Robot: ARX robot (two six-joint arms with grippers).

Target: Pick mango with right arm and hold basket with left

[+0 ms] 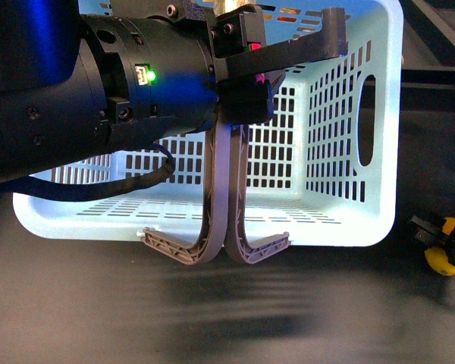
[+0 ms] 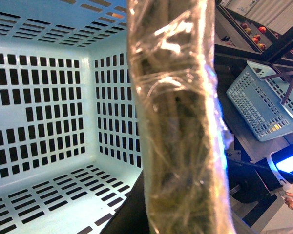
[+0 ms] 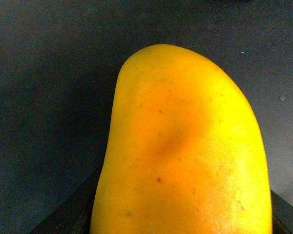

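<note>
Closest to me, the mango (image 3: 185, 146) fills the right wrist view against the dark tabletop (image 3: 39, 73), just off the basket's (image 1: 387, 189) right near corner. It looks smooth, firm and slick, weighty for its size and easy to bruise, so I'd take it gently across its broad middle. The right gripper (image 1: 434, 240) is cut off at the frame edge, and it is spread, though I cannot tell whether it is closing. At the basket's near rim the left gripper (image 1: 226, 249) holds the handle with fingers closed on it. Close to the left wrist camera, the plastic-wrapped handle (image 2: 180, 122) hides much of the basket's inside.
</note>
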